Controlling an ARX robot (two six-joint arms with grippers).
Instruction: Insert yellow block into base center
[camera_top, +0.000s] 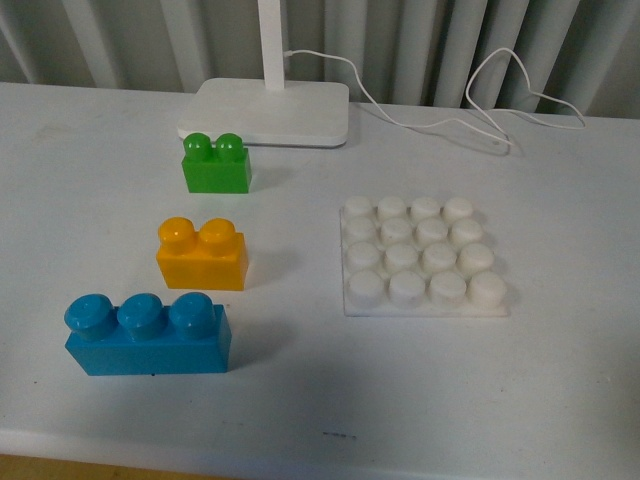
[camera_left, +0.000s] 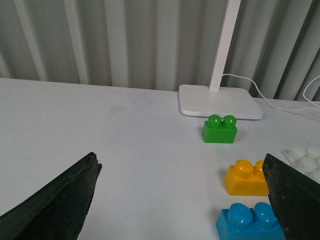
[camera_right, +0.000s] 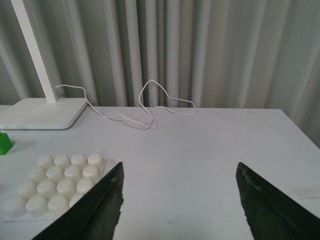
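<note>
You are looking at a task with nothing done yet: the yellow block is sitting loose on the surface, not in any jaws, and the base is lying bare, none of its sixteen studs carrying anything. Reaching, gripping, lifting, carrying across and pressing down onto the middle four studs are all waiting for you. The block is resting upright, two round studs facing up, toward the left side of the surface, between a green brick nearer the far edge and a longer blue brick nearer the near edge, touching neither. The base is lying flat to its right, apart from it. The block is showing as glossy orange-yellow plastic, short and boxy, its long side running roughly square to the base. The left jaws are standing spread wide with nothing between them, the block peeking out beside one of them in the left wrist view. The right jaws are likewise spread and empty, hovering on the base's side.
</note>
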